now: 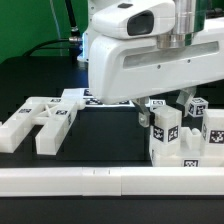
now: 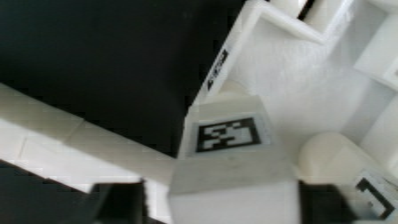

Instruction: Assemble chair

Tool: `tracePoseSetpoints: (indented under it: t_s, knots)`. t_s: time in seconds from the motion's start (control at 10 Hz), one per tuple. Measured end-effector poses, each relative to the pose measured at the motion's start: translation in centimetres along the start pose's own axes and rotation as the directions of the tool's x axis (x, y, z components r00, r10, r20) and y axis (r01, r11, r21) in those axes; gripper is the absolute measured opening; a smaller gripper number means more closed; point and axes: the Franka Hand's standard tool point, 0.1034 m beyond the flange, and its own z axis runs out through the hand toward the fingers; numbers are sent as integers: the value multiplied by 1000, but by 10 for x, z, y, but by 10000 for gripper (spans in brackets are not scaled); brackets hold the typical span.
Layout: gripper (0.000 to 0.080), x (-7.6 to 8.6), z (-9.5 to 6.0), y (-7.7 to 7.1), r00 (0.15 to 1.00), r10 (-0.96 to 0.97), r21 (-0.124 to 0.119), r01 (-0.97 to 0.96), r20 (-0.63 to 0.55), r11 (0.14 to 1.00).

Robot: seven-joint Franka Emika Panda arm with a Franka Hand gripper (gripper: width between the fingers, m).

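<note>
The tagged chair part (image 2: 221, 150), standing on the surface (image 1: 105, 140) at the exterior view's right, looks stiff, light and slick, best pinched across flat side faces; the gripper (image 1: 164, 108) straddles it, whether clamped I cannot tell.

Arm (image 1: 150, 60) reaching down, gripper (image 1: 164, 111) aimed at 6 o'clock.
Its white wrist housing fills the exterior view from 12 to 3 o'clock. The grey fingers (image 1: 143, 113) stand spread either side of a chair part (image 1: 166, 130); contact cannot be told.
</note>
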Motion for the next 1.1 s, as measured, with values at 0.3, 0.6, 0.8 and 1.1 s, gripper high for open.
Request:
tracePoseSetpoints:
  t_s: [0.3,0.6,0.8,1.1]
  knots:
    - [291,0,0,0,1000,23,1,-23,0,1000]
    - [291,1,0,-1,949,315,12,-315,-2,949]
    - [292,2,-1,-3,841,541,27,-541,1,841]
    - [292,3,2,-7,580,815,21,-815,17,579]
